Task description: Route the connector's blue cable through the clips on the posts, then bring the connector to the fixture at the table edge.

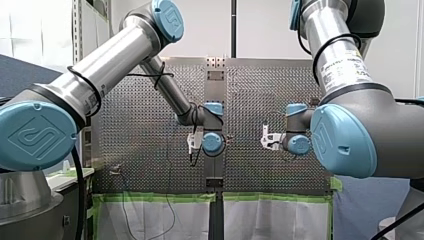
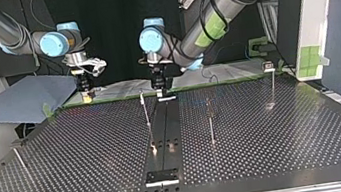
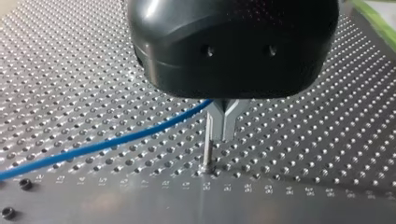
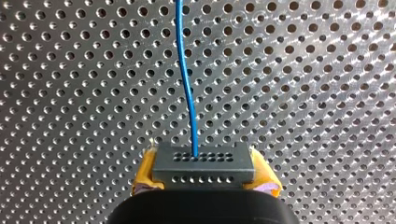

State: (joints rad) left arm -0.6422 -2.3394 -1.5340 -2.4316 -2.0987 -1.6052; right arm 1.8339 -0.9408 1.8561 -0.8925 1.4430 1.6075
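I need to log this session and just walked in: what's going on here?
My right pincer grips the grey connector between its yellow pads, with the blue cable running out from it. My left pincer is shut on that cable right beside a thin post. The fixture at the table's edge opposite the arms has no connector yet.

Off a corner of my perforated table (image 2: 88,138) lay a grey-blue sheet (image 2: 22,99); green tape (image 1: 160,197) lined its edge, white cloth (image 1: 150,220) beyond.
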